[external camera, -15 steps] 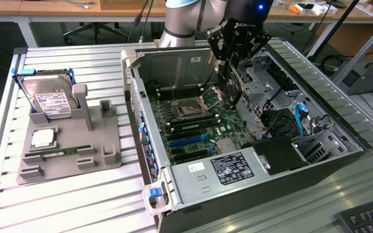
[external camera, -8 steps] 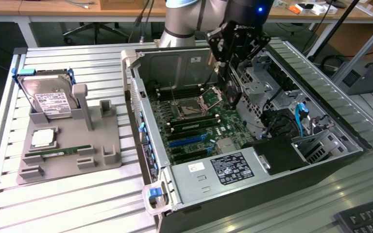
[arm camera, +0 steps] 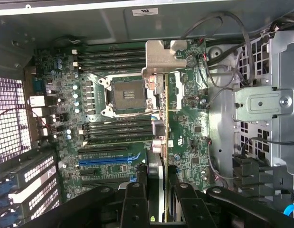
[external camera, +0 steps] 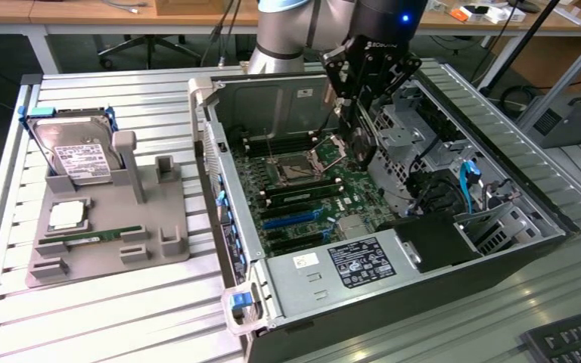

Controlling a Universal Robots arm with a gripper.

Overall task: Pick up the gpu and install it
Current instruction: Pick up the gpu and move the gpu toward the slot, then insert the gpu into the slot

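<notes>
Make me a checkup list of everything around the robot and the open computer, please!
Surface: ribbed metal table, carrying an open computer case and a grey holder.
Job's things: gpu held edge-on over the motherboard inside the case; blue slot is empty.
Clutter: hard drive standing in the holder; memory stick and processor chip lying in it.
Grippers: gripper shut on the gpu, reaching down into the case.
Cables: blue cables and grey wires inside the case.
Surroundings: keyboard at the exterior view's lower right; desks behind the table.
</notes>
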